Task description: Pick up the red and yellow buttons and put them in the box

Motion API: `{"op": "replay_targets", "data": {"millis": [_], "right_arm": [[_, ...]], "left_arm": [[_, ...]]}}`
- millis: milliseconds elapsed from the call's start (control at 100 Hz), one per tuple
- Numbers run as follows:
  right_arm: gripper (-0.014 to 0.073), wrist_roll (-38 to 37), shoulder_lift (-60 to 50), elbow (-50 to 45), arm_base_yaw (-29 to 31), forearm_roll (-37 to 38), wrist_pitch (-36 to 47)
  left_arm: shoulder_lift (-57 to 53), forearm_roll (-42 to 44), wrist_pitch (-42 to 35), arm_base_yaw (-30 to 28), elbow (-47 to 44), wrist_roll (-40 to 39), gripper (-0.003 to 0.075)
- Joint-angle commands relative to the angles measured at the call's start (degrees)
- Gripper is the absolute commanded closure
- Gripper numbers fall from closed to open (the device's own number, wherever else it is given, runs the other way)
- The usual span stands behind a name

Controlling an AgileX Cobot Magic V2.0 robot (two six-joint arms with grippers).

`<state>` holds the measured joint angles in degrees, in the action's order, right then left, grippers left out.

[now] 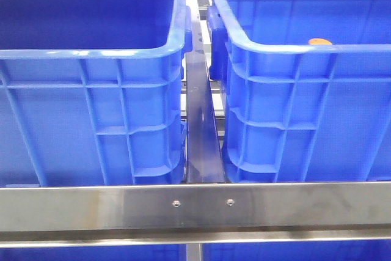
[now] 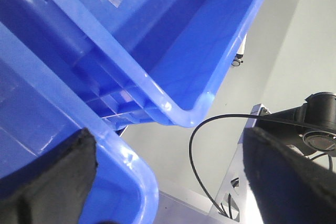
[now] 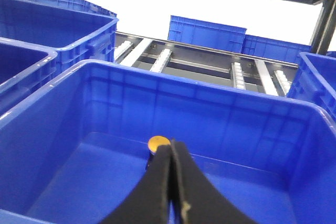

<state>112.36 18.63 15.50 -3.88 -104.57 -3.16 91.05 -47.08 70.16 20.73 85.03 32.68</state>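
The orange-yellow button lies on the floor of a blue crate, close to its wall. It also shows just over the near rim of the right crate in the front view. My right gripper is shut with its fingers pressed together. Its tips sit right in front of the button and hide part of it, and nothing shows between them. My left gripper is wide open and empty, over a corner of a crate rim. The red button is out of view.
A second like crate stands on the left, with a dark metal rail between the two. A steel bar runs across the front. More blue crates and roller tracks stand behind. A black cable hangs near the left fingers.
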Motion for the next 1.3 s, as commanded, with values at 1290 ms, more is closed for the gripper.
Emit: {"op": "replay_targets", "data": {"millis": [1290], "right_arm": [[0.0661, -0.2, 0.2, 1.4, 0.4, -5.3, -1.8]], "left_arm": [[8.8, 39.2, -11.9, -7.8, 1.8, -44.8, 0.0176]]}}
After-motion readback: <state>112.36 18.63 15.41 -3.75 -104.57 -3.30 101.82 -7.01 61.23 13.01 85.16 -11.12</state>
